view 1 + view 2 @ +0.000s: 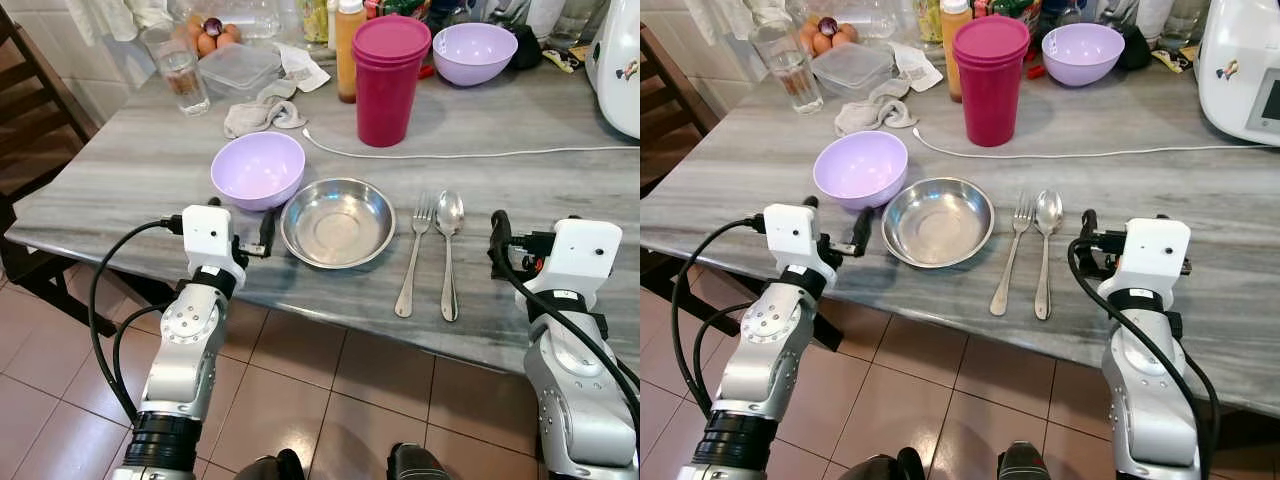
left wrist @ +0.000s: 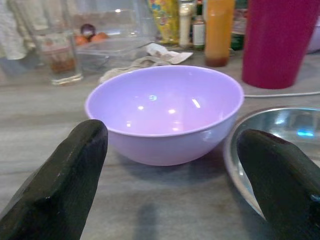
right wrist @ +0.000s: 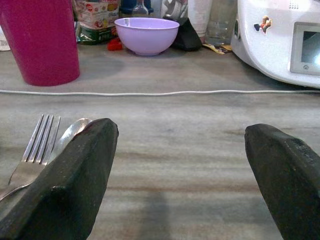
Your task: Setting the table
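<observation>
My left claw (image 2: 165, 190) is spread wide, empty; the near purple bowl (image 2: 165, 112) lies straight ahead, centred between its fingers. My right claw (image 3: 180, 180) is wide, farther off.

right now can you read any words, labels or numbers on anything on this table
No text reads clearly.
Packet beside the magenta cup: print, too blurred to read.
Yellow packet and small bottles behind the near purple bowl: labels blurred.
White appliance: a picture sticker and a screen, no legible characters.
</observation>
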